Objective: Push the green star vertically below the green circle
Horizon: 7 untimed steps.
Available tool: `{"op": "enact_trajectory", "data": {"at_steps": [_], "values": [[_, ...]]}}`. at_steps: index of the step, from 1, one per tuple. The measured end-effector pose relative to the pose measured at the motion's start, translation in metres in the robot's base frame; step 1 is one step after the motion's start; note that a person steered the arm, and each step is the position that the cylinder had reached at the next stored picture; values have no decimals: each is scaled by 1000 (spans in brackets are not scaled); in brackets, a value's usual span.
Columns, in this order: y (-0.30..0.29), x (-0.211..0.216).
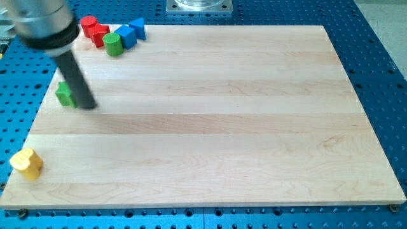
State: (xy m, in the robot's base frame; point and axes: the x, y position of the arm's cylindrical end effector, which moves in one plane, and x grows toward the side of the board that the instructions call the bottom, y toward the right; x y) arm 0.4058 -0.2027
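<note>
1. nearest the camera, a yellow block (26, 163) sits at the bottom left corner of the wooden board (210, 127), its shape hard to make out.
2. my tip (89, 105) rests on the board near the left edge, touching or just beside the right side of the green star (65, 94). the rod has no jaws, so it neither opens nor closes and grips nothing; it can only shove.
3. the green circle (113, 44) stands near the top left corner, up and to the right of the star, well apart from it.
4. packed around the circle are a red block (88, 27), a second red block (100, 37) and two blue blocks (126, 35) (137, 28), shapes unclear.
5. handling, as i judge it: the star looks small, rigid and light, and should slide easily on the smooth wood. its points may make it spin if pushed off centre, so i would press a flat flank, in line with its middle.
6. since the star must move rightward to sit under the circle, i judge the tip belongs on its left side, not its right.
7. no containers appear; nothing holds anything.
</note>
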Motion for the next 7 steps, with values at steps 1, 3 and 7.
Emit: {"op": "enact_trajectory", "data": {"at_steps": [1,3,7], "values": [[3,67],[-27,-10],[-32,-42]]}}
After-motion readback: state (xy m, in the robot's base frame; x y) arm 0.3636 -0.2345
